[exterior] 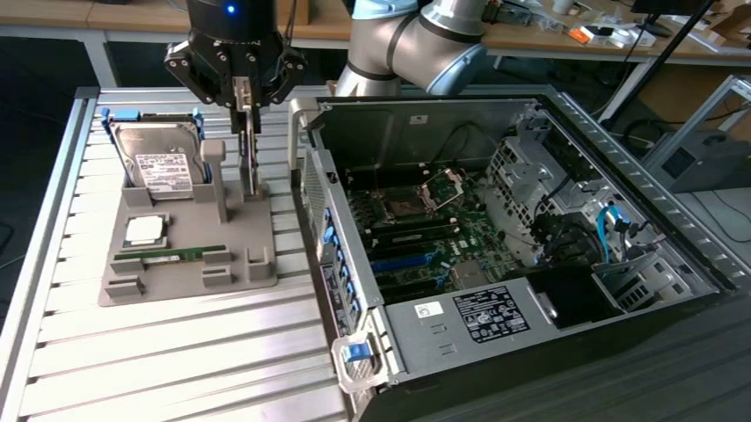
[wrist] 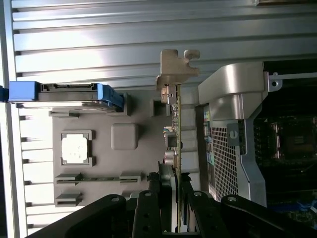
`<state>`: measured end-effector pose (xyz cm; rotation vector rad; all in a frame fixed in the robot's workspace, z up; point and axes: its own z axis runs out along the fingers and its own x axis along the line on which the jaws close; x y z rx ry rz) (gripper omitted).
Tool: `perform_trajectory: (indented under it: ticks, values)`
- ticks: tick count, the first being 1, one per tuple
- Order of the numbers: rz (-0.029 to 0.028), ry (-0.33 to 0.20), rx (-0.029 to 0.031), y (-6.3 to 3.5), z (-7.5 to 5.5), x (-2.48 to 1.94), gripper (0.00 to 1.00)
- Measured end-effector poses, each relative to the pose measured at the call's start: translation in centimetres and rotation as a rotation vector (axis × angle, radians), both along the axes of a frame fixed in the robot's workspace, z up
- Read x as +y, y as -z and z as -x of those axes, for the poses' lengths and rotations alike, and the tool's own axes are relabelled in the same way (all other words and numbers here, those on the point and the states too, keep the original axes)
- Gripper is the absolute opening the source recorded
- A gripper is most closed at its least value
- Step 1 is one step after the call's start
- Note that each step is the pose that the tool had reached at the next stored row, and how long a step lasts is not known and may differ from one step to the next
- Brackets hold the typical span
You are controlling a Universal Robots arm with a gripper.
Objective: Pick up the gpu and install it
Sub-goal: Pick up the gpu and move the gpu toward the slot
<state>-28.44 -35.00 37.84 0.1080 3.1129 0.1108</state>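
Note:
The gpu (exterior: 250, 149) stands on edge over the grey holder tray (exterior: 252, 264), a thin card hanging straight down from my gripper (exterior: 243, 98). Its lower end is level with the tray's upright posts; I cannot tell whether it still touches them. In the wrist view the gpu (wrist: 177, 124) shows as a narrow green edge ending in its silvery bracket (wrist: 176, 69). My gripper (wrist: 176, 203) is shut on the card, one black finger (wrist: 166, 191) pressed on each face.
On the holder tray a silver hard drive (exterior: 158, 158) stands in blue rails, with a processor (exterior: 146, 230) and a green memory stick (exterior: 176, 252) in front. The open computer case (exterior: 516, 220) lies to the exterior view's right on the slatted metal table (exterior: 176, 352), motherboard (exterior: 423, 237) exposed.

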Motion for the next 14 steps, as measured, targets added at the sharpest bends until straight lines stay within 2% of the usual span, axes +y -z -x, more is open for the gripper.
perform_trajectory:
  ticks: [14]
  values:
    - [0.0,0.0,0.0,-0.61,0.0,0.0,0.27]
